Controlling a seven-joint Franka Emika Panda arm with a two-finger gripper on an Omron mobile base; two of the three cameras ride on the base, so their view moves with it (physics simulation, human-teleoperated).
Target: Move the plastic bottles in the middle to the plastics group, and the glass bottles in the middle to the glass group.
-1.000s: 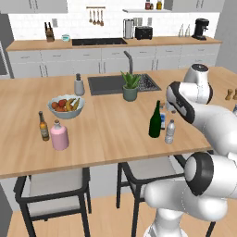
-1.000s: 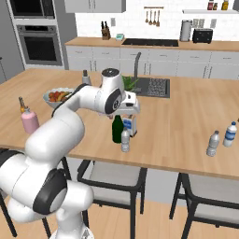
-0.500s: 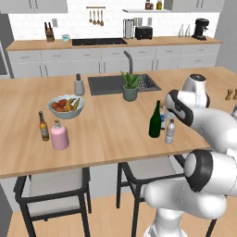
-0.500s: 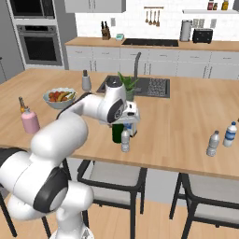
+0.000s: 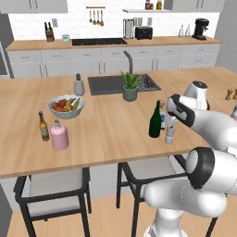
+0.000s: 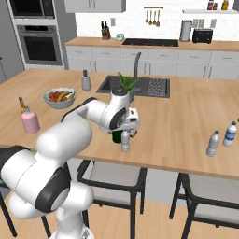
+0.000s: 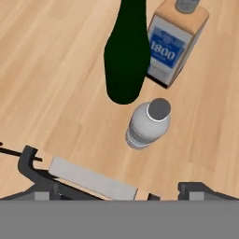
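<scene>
**Lining up on the plastic bottle**

I have the gripper (image 7: 114, 189) spread wide and holding nothing, poised above the three bottles in the middle of the island. Looking down along it, the plastic bottle (image 7: 146, 124) stands upright just ahead of the fingertips, grey cap towards me, not yet between them. Just beyond it is the wine bottle (image 7: 126, 56), and beside that the blue-labelled bottle (image 7: 172, 44); whether they touch each other I cannot tell.

From the left base view the trio sits near the island's front edge, plastic bottle (image 5: 170, 133) closest to that edge, wine bottle (image 5: 155, 121) next to it.

I judge this to be the approach for the first pick. Next I need to bring the hand forward and down so the fingers straddle the plastic bottle without nudging the wine bottle close behind it, then close.

The plastics group (image 6: 221, 138) stands well apart, towards the island's right end. The glass group, beer bottle (image 5: 43, 127) and pink flask (image 5: 59, 136), waits near the left end by the fruit bowl (image 5: 66, 107).
</scene>
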